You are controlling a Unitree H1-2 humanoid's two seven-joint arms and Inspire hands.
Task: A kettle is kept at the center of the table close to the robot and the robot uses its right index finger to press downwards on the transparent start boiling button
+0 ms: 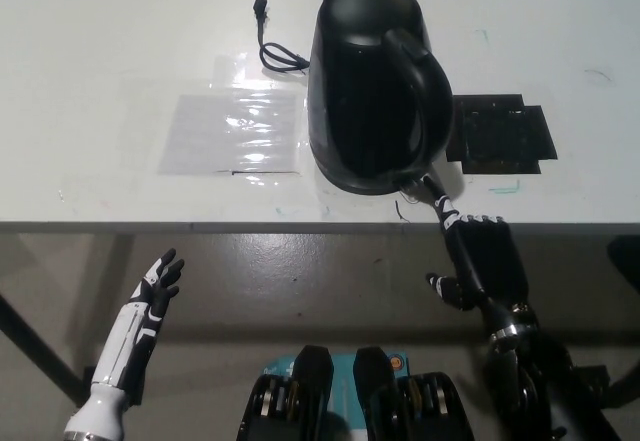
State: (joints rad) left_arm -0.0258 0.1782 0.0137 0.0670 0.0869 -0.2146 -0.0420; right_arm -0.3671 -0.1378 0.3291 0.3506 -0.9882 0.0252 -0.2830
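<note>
The black kettle stands at the upper middle of the frame on the white surface, near its front edge. The right robot hand, grasping nothing, points one finger up to the kettle's base. The left robot hand rests released at lower left.
</note>
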